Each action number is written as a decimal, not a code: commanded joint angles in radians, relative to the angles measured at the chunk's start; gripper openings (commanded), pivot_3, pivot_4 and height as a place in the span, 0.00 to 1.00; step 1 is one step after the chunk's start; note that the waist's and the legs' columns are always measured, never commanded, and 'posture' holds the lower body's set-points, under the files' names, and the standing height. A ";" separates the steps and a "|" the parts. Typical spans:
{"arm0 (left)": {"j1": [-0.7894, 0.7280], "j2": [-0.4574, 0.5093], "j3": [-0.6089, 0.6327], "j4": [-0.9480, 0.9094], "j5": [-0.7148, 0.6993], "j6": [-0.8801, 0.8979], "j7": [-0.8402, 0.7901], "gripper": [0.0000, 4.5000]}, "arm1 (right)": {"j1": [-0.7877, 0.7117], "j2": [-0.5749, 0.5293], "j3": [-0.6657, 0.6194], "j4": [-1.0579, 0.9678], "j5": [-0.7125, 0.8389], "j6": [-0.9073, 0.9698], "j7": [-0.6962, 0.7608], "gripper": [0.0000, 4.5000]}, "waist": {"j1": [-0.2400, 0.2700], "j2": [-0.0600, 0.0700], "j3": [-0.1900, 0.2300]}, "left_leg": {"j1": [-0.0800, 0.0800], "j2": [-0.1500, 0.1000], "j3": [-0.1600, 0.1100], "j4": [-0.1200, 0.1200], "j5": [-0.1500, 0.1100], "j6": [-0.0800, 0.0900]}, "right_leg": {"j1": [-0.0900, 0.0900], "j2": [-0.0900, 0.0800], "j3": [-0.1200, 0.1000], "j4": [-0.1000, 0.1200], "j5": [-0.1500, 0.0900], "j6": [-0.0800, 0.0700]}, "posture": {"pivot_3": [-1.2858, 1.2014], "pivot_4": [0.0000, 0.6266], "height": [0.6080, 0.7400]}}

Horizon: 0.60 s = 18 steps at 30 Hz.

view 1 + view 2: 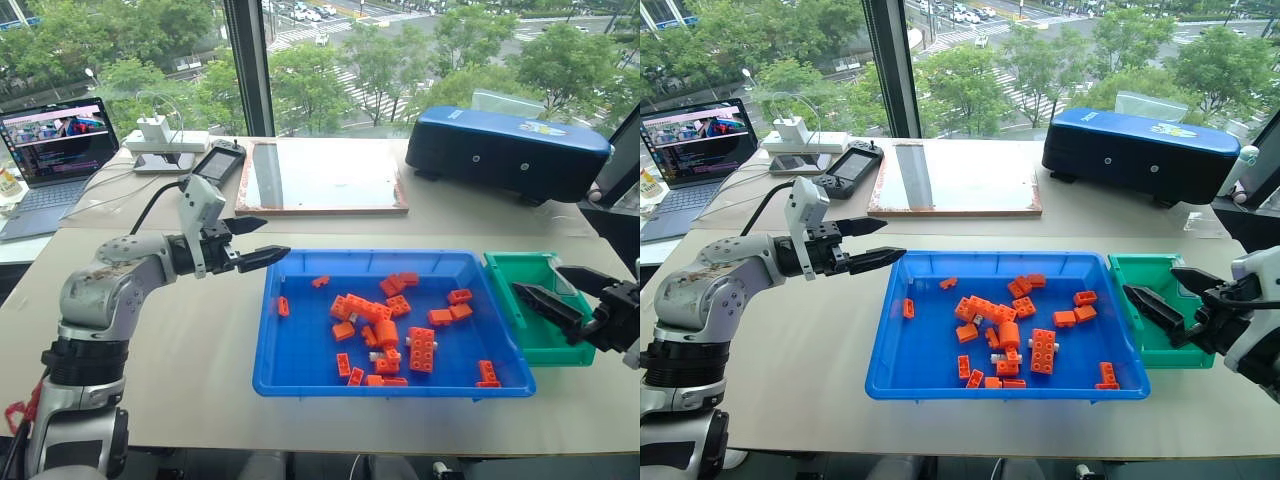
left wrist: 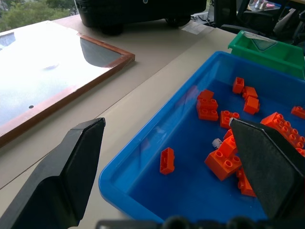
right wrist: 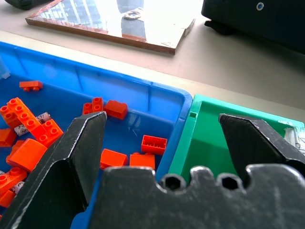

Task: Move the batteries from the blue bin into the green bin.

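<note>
One blue bin [image 1: 300, 370], one green bin [image 1: 530, 272], one laptop [image 1: 55, 150] counted. Orange bricks [image 1: 385, 330] about twenty; batteries [image 3: 33, 123] mostly hidden, uncounted.

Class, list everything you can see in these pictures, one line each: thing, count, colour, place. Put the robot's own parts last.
blue bin: one, bright blue, table centre.
toy bricks: many, orange, scattered inside the blue bin.
batteries: a few glimpsed, silver-grey, among the bricks; count unclear.
green bin: one, green, against the blue bin's right side.
case: one, dark navy, far right.
board: one, shiny, copper-edged, behind the blue bin.
laptop: one, open, far left.
left hand: open, beside the blue bin's left corner.
right hand: open, over the green bin.
</note>
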 commanded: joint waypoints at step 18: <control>-0.143 0.045 -0.209 -0.103 -0.036 0.111 -0.194 1.00 | -0.222 -0.601 0.445 -0.003 0.032 0.063 0.182 0.98 | -0.014 -0.001 0.001 | -0.001 0.002 0.001 0.000 0.000 0.001 | -0.001 0.002 0.001 -0.001 0.000 -0.001 | 0.52 0.24 0.94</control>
